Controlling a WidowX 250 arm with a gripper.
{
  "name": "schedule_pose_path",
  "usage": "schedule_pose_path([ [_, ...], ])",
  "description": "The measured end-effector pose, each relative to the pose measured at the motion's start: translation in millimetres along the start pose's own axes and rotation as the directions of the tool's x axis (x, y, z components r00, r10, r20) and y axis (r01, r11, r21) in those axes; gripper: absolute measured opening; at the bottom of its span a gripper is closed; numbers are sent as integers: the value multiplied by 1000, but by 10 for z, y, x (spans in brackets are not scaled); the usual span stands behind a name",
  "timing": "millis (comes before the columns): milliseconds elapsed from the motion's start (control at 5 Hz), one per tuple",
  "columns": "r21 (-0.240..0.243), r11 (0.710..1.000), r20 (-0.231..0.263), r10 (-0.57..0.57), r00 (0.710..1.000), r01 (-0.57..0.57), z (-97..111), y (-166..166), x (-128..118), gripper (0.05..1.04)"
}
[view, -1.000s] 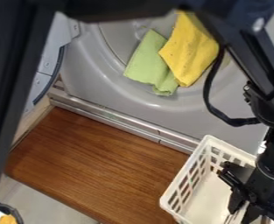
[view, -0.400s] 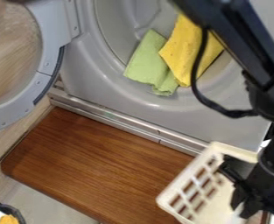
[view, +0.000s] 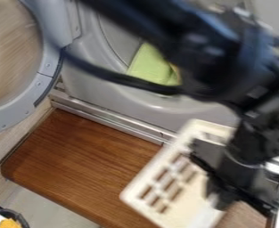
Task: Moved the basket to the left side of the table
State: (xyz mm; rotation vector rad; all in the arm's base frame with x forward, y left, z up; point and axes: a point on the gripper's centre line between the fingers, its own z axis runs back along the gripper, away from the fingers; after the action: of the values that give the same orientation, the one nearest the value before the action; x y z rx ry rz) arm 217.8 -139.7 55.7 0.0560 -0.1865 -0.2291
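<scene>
Basket [view: 186, 193], white and slot-sided, tilts, pinched by my fingers [view: 223, 200]; green cloth [view: 149, 67] lies in the far grey washer [view: 85, 78].

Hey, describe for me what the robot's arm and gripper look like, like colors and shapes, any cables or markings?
The arm is black, with thick, chunky segments and bulky joints, and a slack black cable runs outside it. The gripper is black too, angular, with a thin pale curved line above it. I can't make out any markings.
</scene>
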Motion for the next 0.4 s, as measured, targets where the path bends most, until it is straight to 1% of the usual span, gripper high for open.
schedule_pose_path([
  [200, 8, 994, 4, 113, 994, -113, 77, 480, -200, 91],
  [400, 36, 987, 0, 157, 988, -157, -44, 951, -258, 90],
])
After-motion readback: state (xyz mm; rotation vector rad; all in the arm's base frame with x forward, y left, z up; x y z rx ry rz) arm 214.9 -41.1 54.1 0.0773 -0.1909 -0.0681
